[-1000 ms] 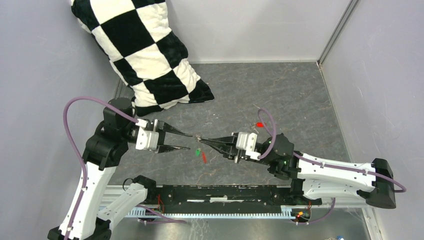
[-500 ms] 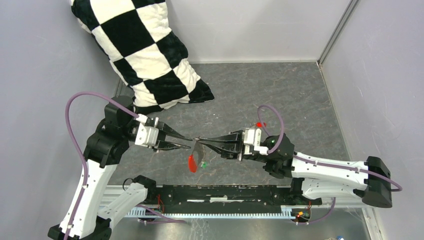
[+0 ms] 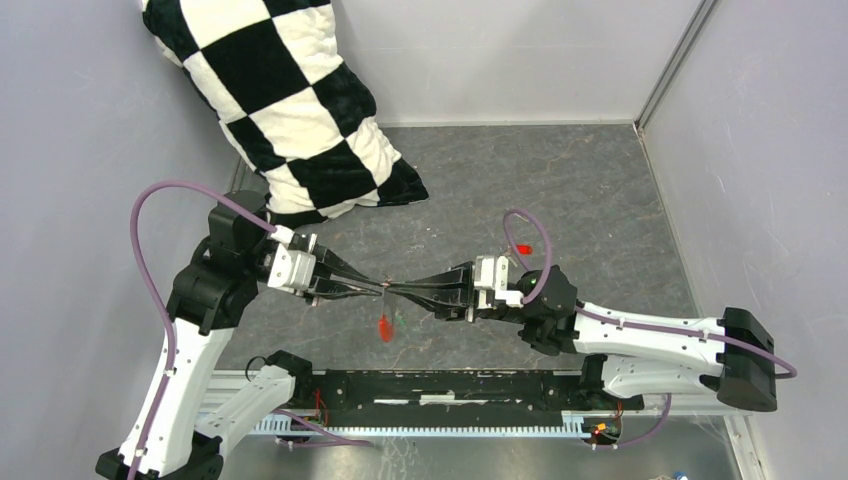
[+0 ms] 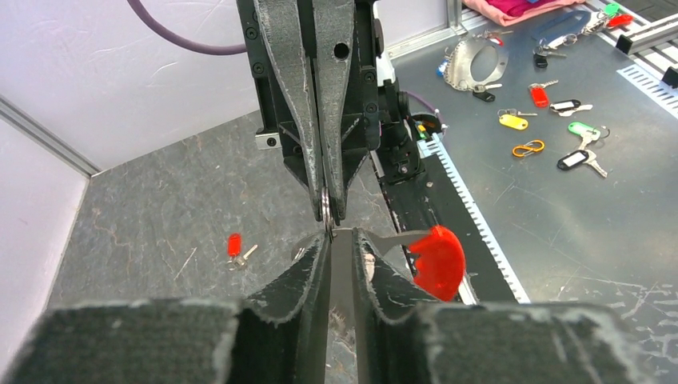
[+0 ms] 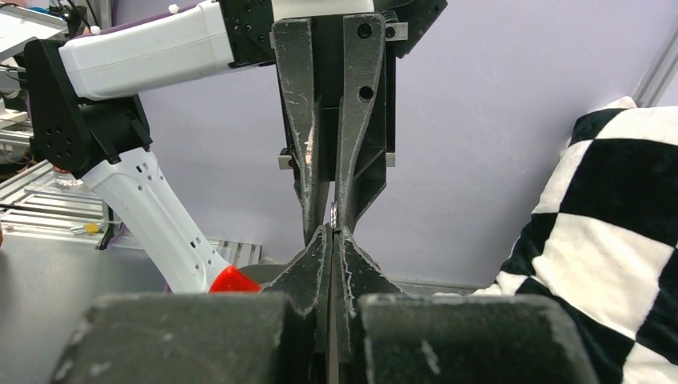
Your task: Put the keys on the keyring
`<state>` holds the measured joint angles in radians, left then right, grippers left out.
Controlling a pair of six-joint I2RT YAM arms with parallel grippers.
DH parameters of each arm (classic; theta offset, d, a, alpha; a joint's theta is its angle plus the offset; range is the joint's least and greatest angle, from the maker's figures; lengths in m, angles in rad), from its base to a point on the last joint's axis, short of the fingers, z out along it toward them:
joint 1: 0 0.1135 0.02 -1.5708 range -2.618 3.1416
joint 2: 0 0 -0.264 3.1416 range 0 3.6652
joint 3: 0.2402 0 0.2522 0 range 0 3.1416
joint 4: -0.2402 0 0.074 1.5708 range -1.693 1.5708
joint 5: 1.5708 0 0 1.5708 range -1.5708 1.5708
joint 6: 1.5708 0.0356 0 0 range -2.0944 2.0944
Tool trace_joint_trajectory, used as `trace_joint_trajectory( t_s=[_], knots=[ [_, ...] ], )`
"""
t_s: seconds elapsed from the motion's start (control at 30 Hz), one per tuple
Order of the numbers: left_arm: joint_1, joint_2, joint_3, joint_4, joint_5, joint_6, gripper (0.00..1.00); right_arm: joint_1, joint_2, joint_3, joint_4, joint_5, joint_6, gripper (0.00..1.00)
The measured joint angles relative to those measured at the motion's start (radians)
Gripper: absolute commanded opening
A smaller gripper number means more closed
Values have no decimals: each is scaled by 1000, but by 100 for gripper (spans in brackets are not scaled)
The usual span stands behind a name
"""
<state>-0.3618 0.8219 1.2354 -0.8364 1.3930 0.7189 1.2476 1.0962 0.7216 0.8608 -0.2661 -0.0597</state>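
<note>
My two grippers meet tip to tip above the middle of the grey table. The right gripper [image 3: 396,290] [image 4: 328,214] [image 5: 332,236] is shut on the thin silver keyring [image 4: 325,205] [image 5: 332,214], which it holds edge-on. The left gripper [image 3: 377,288] [image 4: 340,238] has closed to a narrow gap on the same ring from the opposite side. The ring's long red tag [image 3: 384,327] [image 4: 437,262] [image 5: 232,280] hangs below the tips. The keys lie on the table behind the right wrist, a red-headed key [image 3: 522,249] [image 4: 234,243] with a plain silver key [image 4: 249,253] beside it.
A black-and-white checkered pillow [image 3: 300,110] [image 5: 608,240] leans in the back left corner. Grey walls close in the table on three sides. A black rail [image 3: 450,385] runs along the near edge. Past it, another bench [image 4: 640,200] holds several loose key tags.
The left gripper's jaws narrowed from partly open and closed in on the ring. The right gripper shifted slightly left. The red tag still hangs below the tips.
</note>
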Motion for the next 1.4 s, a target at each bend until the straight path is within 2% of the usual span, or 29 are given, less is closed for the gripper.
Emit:
trace_joint_trajectory(
  t_s=[0.2,0.3,0.33,0.4,0.47,0.53,0.63,0.83,1.07,1.27,1.4],
  knots=[
    [0,0,0,0,-2,0,3,0,16,11,4,-16,7,1],
    [0,-3,0,0,-6,0,2,0,16,12,3,-21,8,2],
    [0,-6,0,0,-9,0,2,0,14,11,1,-21,8,6],
    [0,-14,-2,0,-21,0,2,0,10,12,-13,-18,6,23],
    [0,-21,-7,1,-31,0,2,0,-3,14,-49,-12,0,34],
    [0,-24,-12,1,-37,0,2,-2,-28,22,-106,1,-14,42],
    [0,-26,-14,1,-59,1,2,-8,-61,62,-208,17,-38,47],
    [0,-29,-18,2,-115,10,2,-14,-61,293,-505,35,-116,47],
    [0,-39,-45,-10,-227,106,2,-14,92,646,-890,48,-190,41],
    [0,-8,-31,-108,-317,286,2,-14,160,675,-1114,84,-223,36],
    [-1,34,1,-169,-349,360,2,-14,185,675,-1182,98,-241,33]
  ],
)
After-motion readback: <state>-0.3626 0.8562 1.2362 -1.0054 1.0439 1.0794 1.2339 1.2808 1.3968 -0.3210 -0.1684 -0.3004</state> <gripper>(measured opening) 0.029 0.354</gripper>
